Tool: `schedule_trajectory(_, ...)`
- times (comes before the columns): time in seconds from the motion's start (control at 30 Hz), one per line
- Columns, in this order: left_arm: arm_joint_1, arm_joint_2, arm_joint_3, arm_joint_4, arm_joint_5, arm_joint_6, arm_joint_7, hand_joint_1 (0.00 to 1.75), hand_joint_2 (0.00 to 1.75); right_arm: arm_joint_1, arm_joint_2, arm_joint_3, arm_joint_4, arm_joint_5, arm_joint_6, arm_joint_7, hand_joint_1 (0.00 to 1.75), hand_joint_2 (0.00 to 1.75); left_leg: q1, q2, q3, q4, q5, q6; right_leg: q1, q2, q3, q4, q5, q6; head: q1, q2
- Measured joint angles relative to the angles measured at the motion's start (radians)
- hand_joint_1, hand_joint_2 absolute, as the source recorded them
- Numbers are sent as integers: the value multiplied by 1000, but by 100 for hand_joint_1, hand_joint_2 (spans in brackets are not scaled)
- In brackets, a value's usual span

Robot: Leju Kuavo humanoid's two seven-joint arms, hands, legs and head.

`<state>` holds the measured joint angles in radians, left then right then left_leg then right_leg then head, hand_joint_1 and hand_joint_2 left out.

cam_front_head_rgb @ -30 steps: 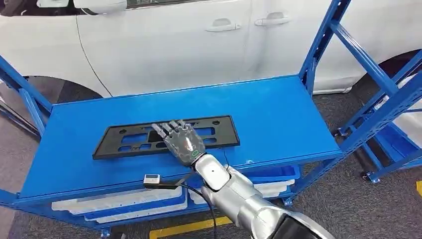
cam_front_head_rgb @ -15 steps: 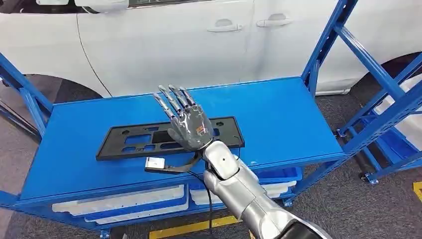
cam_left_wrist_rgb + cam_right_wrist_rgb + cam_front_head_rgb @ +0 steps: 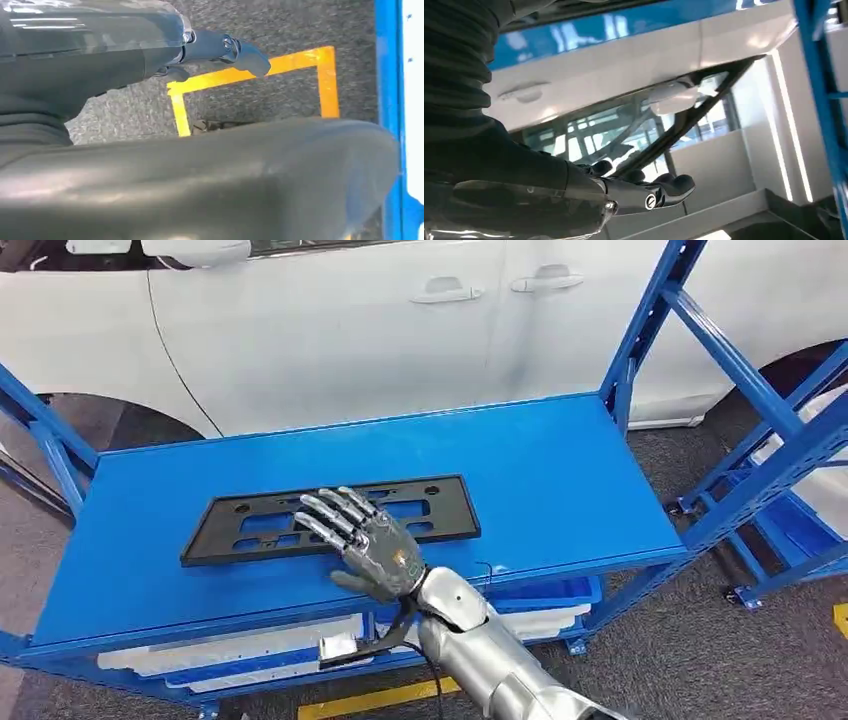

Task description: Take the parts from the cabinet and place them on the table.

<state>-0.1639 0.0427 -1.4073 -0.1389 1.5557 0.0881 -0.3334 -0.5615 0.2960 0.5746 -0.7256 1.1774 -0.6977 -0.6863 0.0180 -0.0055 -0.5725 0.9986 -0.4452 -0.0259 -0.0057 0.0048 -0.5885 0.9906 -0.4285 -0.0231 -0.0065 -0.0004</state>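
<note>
Flat black plate frame lying on the blue shelf top, right hand spread above it.

The plate frame (image 3: pixel 330 517) looks like thin, stiff, light plastic with cut-outs; its long edges or openings seem the likeliest holds, since it lies flush. Its long axis runs left to right across the shelf (image 3: pixel 560 480). The right hand (image 3: pixel 365 540) hovers over its near edge, fingers apart, holding nothing. The left hand (image 3: pixel 220 50) hangs over the floor, its state unclear.

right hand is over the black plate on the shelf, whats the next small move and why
Probably lower the right hand and curl its fingers around the black plate's near edge: the fingers are spread above it, holding nothing, and the plate lies flat on the blue shelf.
</note>
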Motion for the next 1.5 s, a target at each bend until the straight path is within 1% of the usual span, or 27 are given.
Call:
schedule_trajectory(0.03,1,0,1,0,0,0,0,0,0,5,-6,28,-11,-61,0,-2,0,175,-1,0,-15,39,-28,-4,-1,0,3,-2,-1,-5,0,0)
schedule_trajectory(0.1,5,0,4,0,0,1,0,0,0,13,-21,81,-33,-126,0,-4,0,175,3,0,-88,196,-106,-10,1,-1,4,-1,-3,-9,0,0)
schedule_trajectory(0.13,8,0,6,0,0,2,0,0,0,22,-30,103,-46,-139,0,-5,0,175,3,0,-126,271,-134,-13,2,-1,4,0,-4,-11,0,0)
schedule_trajectory(0.17,13,1,8,0,0,2,0,0,0,34,-41,125,-62,-152,0,-8,0,175,3,0,-150,318,-141,-14,3,-1,4,1,-5,-11,0,0)
schedule_trajectory(0.2,17,3,9,0,0,3,-1,0,0,44,-50,143,-77,-164,0,-8,0,175,3,0,-149,310,-123,-13,3,0,5,3,-7,-11,0,0)
schedule_trajectory(0.23,20,3,10,0,0,4,-3,0,0,51,-60,163,-98,-173,0,-8,0,175,3,0,-123,249,-80,-11,3,2,7,4,-9,-9,0,0)
schedule_trajectory(0.3,20,7,12,0,0,5,-6,0,0,58,-77,188,-134,-160,0,-9,0,175,3,0,-31,63,11,-2,3,3,14,7,-15,-3,0,0)
schedule_trajectory(0.33,19,8,13,0,0,5,-8,0,0,63,-84,193,-153,-140,0,-9,0,175,1,0,-1,6,8,3,5,2,15,8,-18,1,0,0)
schedule_trajectory(0.47,24,8,14,0,0,5,-16,0,0,95,-101,190,-222,53,0,-10,0,175,-9,-2,-1,-2,10,23,6,3,14,5,-15,22,0,0)
schedule_trajectory(0.53,23,8,14,0,0,8,-21,0,0,108,-102,176,-242,144,-1,6,0,175,1,0,4,-15,18,36,6,1,2,39,-45,34,0,0)
schedule_trajectory(0.6,23,8,14,0,0,16,-23,0,0,110,-101,164,-247,226,-1,54,0,175,0,1,2,-15,18,42,1,1,-71,196,-132,41,0,0)
schedule_trajectory(0.63,24,8,14,0,0,18,-23,0,0,110,-100,162,-245,259,-1,82,0,175,-1,2,0,-14,18,42,1,1,-112,279,-165,43,0,0)
schedule_trajectory(0.67,24,8,13,0,0,18,-23,0,0,110,-100,162,-244,280,-1,111,0,175,-1,2,-1,-13,18,42,0,1,-140,335,-178,44,0,0)
schedule_trajectory(0.7,24,8,13,0,0,20,-23,0,0,109,-99,165,-241,302,0,164,0,175,-1,2,-1,-12,18,42,-1,1,-144,339,-164,45,0,0)
schedule_trajectory(0.73,24,7,13,0,0,20,-23,0,0,105,-99,172,-238,323,0,225,0,175,-1,0,-1,-11,18,42,-2,0,-122,296,-131,44,0,0)
schedule_trajectory(0.8,23,5,12,0,0,23,-23,0,0,85,-97,203,-223,361,0,347,0,175,-1,-2,3,-8,15,37,-1,0,-24,99,-36,34,0,0)
schedule_trajectory(0.83,22,4,12,0,0,23,-23,0,0,73,-95,221,-213,371,0,392,0,175,-1,-1,3,-8,13,34,1,1,12,25,-19,27,0,0)
schedule_trajectory(0.87,20,4,11,0,0,24,-23,0,0,61,-92,243,-199,374,0,433,0,175,-10,-2,-1,-1,10,28,6,0,15,12,-24,25,0,0)
schedule_trajectory(0.97,18,4,7,0,-1,27,-20,0,0,31,-85,305,-151,374,0,528,0,175,-4,-1,0,-8,15,10,11,2,10,13,-21,11,0,0)
schedule_trajectory(1.03,16,5,6,0,-1,29,-18,0,0,9,-74,335,-115,382,0,559,0,175,-2,0,-9,15,-5,0,1,-1,16,1,-13,-3,0,0)
schedule_trajectory(1.13,13,5,4,0,-5,33,-12,0,0,-18,-53,364,-53,377,0,585,0,175,1,0,-111,238,-118,-12,3,-4,14,1,-13,-10,0,0)
schedule_trajectory(1.17,14,5,5,0,-19,38,-6,0,0,-23,-49,380,-30,365,0,602,0,175,1,0,-143,302,-138,-14,4,-5,14,3,-14,-11,0,0)
schedule_trajectory(1.2,16,5,7,0,-30,38,-1,0,0,-29,-46,398,-8,356,0,610,0,175,1,0,-156,324,-131,-14,4,-5,14,4,-15,-12,0,0)
schedule_trajectory(1.23,16,5,9,0,-34,38,1,0,0,-34,-44,410,8,350,0,612,0,175,1,0,-142,291,-102,-14,4,-4,15,4,-16,-11,0,0)
schedule_trajectory(1.33,14,8,10,0,-39,35,2,0,0,-50,-29,431,43,348,0,612,0,175,1,1,-14,22,24,-4,4,0,21,8,-22,-2,0,0)
schedule_trajectory(1.37,11,8,10,0,-39,34,2,0,0,-56,-26,437,54,350,0,612,0,175,-5,0,0,0,8,0,12,0,18,12,-24,3,0,0)
schedule_trajectory(1.5,13,8,10,0,-34,32,-2,0,0,-63,-24,446,94,358,-1,620,0,175,-3,-3,-8,-2,15,26,12,0,15,11,-23,22,0,0)
